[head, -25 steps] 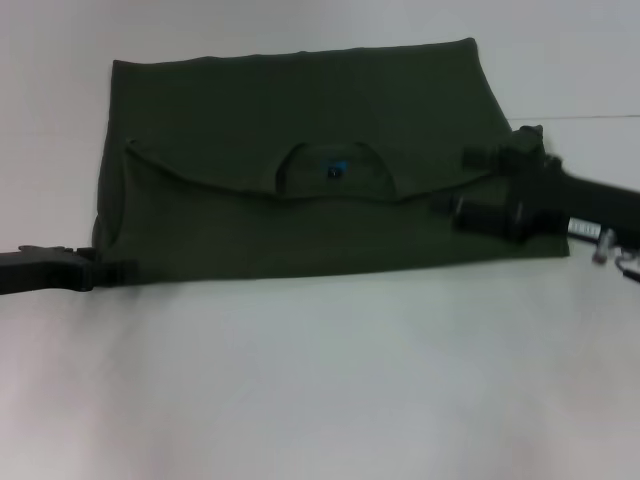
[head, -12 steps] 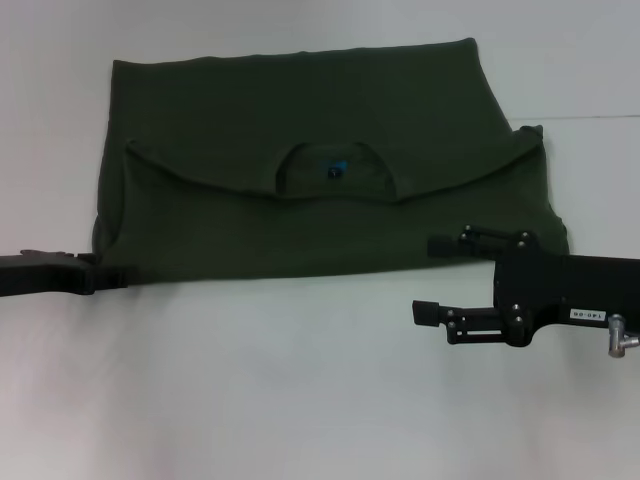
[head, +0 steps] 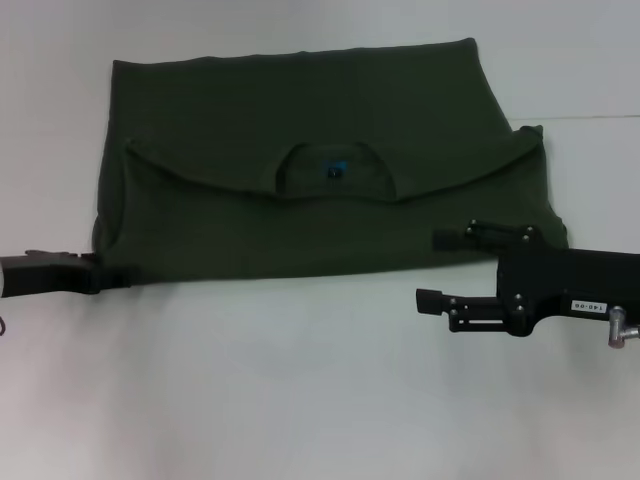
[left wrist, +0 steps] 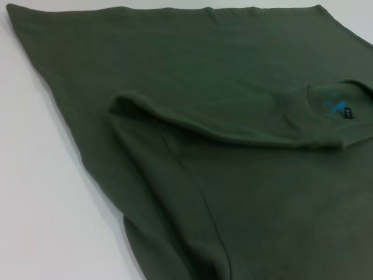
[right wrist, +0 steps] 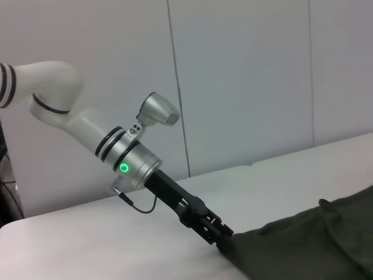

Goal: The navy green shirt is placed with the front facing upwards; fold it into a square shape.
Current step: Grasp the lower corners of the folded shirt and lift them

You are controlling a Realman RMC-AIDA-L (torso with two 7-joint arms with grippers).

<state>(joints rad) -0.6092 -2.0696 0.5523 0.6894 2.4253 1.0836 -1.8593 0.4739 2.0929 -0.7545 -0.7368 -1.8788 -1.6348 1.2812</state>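
The navy green shirt [head: 300, 110] lies on the white table, folded across, with its plain back upward. The neck opening and small blue label [head: 334, 168] sit at the fold's middle. In the left wrist view the shirt [left wrist: 233, 87] fills the picture, with the label [left wrist: 337, 108] at one side. My left gripper [head: 115, 272] is at the shirt's near left corner, touching the cloth; the right wrist view shows it [right wrist: 224, 239] against the shirt's [right wrist: 315, 245] edge. My right gripper [head: 437, 268] is open and empty, just off the shirt's near right corner.
The bare white table [head: 300, 380] spreads in front of the shirt toward me and along both its sides. A pale panelled wall [right wrist: 245, 76] stands behind the left arm [right wrist: 87, 128].
My right gripper has come off the shirt's right edge and moved toward me, off the cloth, open. The left gripper has stayed at the corner.
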